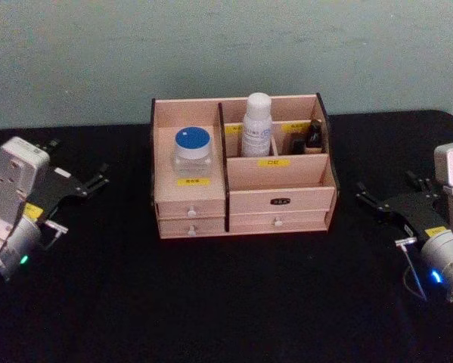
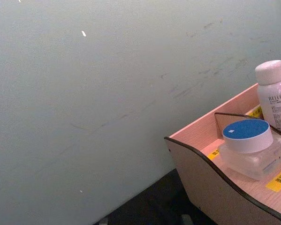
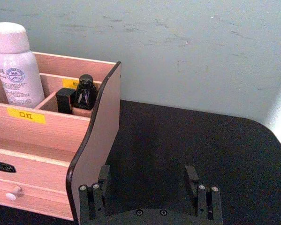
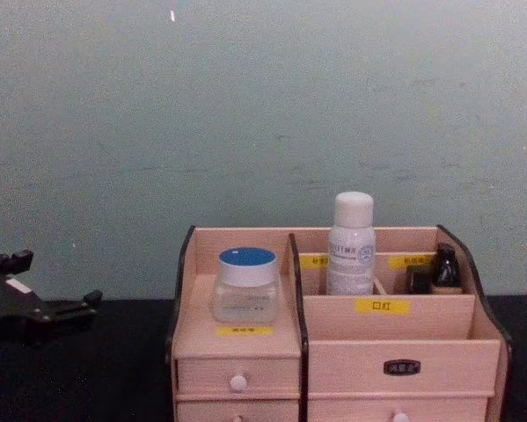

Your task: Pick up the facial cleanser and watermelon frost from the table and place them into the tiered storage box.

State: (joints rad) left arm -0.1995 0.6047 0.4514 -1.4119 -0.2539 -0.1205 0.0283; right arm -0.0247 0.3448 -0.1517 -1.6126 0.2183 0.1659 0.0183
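The tiered storage box sits in the middle of the head view, on the black table. The watermelon frost stands upright in the box's wide left part, with its blue lid on top. The facial cleanser stands tall and straight in a back part near the middle, cap up. A small dark bottle is in the back right part. So both things look like they are already in the box, and I think the job is done or almost done. The left gripper is at the left edge of the head view, well apart from the box, and its fingers are spread wide and hold nothing. The right gripper is at the right edge of the head view, also well apart from the box; its fingers are spread wide with nothing between them. The jar is nearer the left arm, and the bottle lies about midway between the two. There is bare table on both sides of the box, so each arm has room to move without bumping the box's black side edges.
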